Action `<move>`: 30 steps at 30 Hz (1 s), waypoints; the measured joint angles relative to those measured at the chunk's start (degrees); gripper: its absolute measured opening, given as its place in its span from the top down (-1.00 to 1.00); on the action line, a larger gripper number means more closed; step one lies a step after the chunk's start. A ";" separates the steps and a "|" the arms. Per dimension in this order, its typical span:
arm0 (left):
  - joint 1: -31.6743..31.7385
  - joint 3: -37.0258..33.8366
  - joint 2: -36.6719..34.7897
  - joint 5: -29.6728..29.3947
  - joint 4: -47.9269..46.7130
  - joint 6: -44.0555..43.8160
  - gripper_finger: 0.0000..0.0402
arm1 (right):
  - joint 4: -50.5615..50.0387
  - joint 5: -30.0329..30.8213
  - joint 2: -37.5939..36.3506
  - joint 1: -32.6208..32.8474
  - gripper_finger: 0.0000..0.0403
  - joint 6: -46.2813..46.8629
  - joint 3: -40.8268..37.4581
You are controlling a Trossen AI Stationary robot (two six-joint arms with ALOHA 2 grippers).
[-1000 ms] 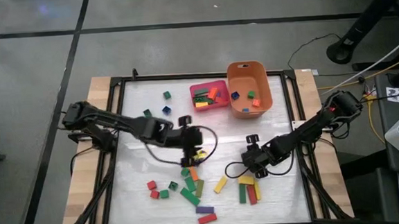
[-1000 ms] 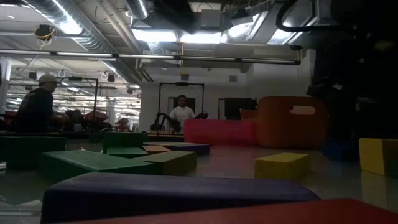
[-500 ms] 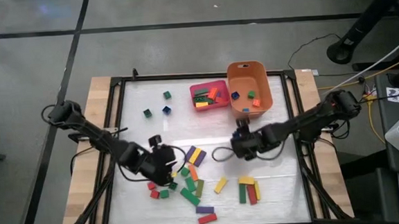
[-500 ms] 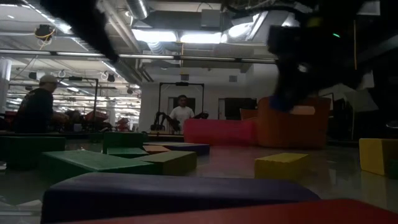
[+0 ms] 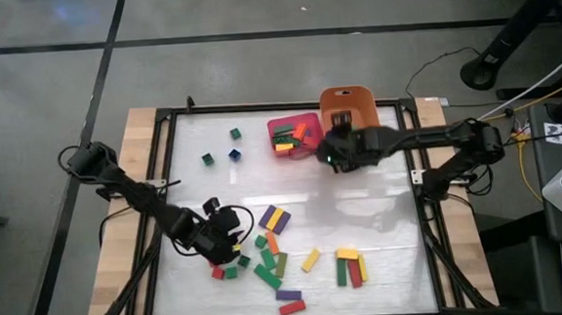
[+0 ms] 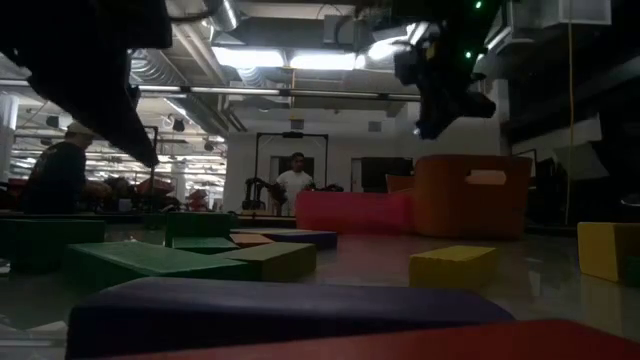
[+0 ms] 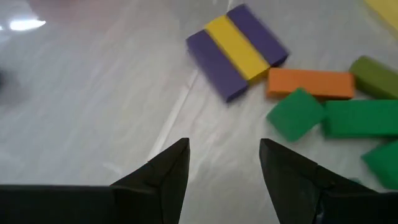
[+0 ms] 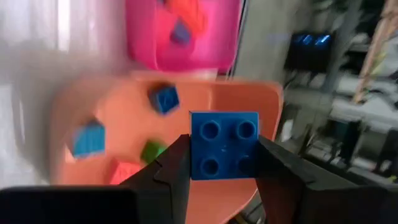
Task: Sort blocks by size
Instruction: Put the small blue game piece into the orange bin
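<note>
Right wrist view: I have a small blue studded block (image 8: 224,144) clamped between my right fingers (image 8: 171,165), one finger pressed on each side of it. Past it I see the orange tub (image 8: 249,102), holding blue, green and red cubes, and beyond that the pink tray (image 8: 186,59). In the high view that right gripper (image 5: 340,152) sits at upper centre of the frame, at the tub's (image 5: 349,97) lower left edge, just right of the tray (image 5: 281,125).

On the left wrist view my left fingers (image 7: 166,168) stand parted with nothing between them, only bare bench (image 7: 81,99). Ahead of them lies a purple-yellow-purple bar group (image 7: 236,51), then an orange bar (image 7: 311,84) and a green cube (image 7: 296,113) toward the right of the frame. From above, the left gripper (image 5: 220,241) is at lower left centre, just left of the loose blocks (image 5: 268,261) scattered along the bottom of the bench.
</note>
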 joint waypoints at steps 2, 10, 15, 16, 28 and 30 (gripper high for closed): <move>0.89 -0.70 0.00 -0.56 -0.02 -1.49 0.09 | -0.29 -1.79 0.00 -3.07 0.24 -0.76 -0.35; 11.20 -1.36 0.02 -6.96 -8.59 -5.05 0.09 | -0.80 -10.12 0.00 -11.44 0.02 -0.80 -1.17; 22.48 -1.36 0.02 -6.93 -8.15 2.96 0.09 | -0.80 -11.33 0.00 -13.03 -0.09 -0.78 -1.17; 24.98 -1.36 0.02 -6.61 -7.83 4.89 0.09 | -0.78 -11.35 0.00 -13.03 -0.11 -0.78 -1.17; 51.63 -1.34 0.02 8.88 5.01 26.73 0.09 | -0.90 -14.45 0.00 -12.85 -0.16 -0.74 -1.21; 54.22 -1.34 0.02 12.20 5.81 27.34 0.09 | -0.89 -15.08 0.00 -12.86 -0.16 -0.74 -1.21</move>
